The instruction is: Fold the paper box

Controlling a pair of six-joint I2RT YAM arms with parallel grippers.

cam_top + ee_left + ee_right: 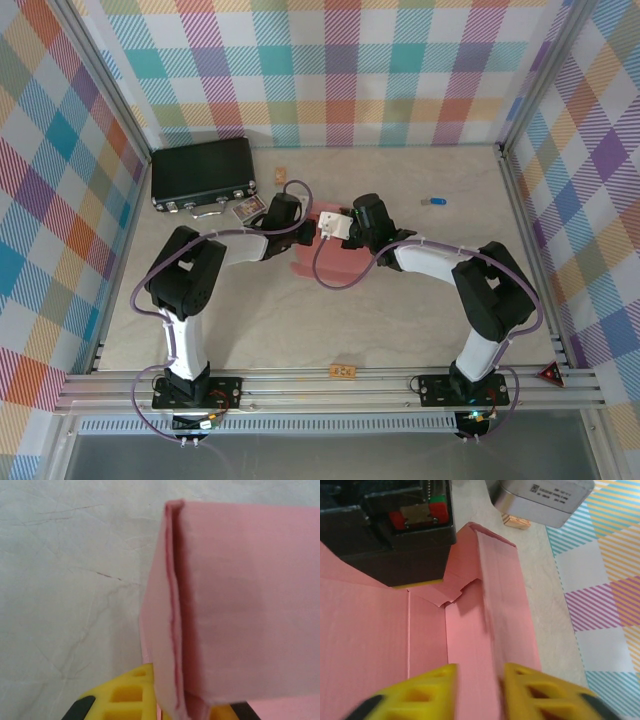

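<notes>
The salmon-pink paper box (325, 260) stands partly folded at the table's centre, between both grippers. My left gripper (298, 226) comes at it from the left and is shut on a doubled side wall (172, 630); its yellow fingers (125, 695) press that wall from both sides. My right gripper (336, 228) reaches in from the right. In the right wrist view its yellow fingers (425, 695) stand apart astride an upright wall (495, 605), which runs close to the right-hand finger. The box's inner panels (370, 630) spread out to the left.
A black case (203, 172) with metal latches lies at the back left, with a small card (247, 210) in front of it. A tan block (281, 176) and a blue piece (437, 201) lie at the back. An orange tag (343, 372) sits at the near edge.
</notes>
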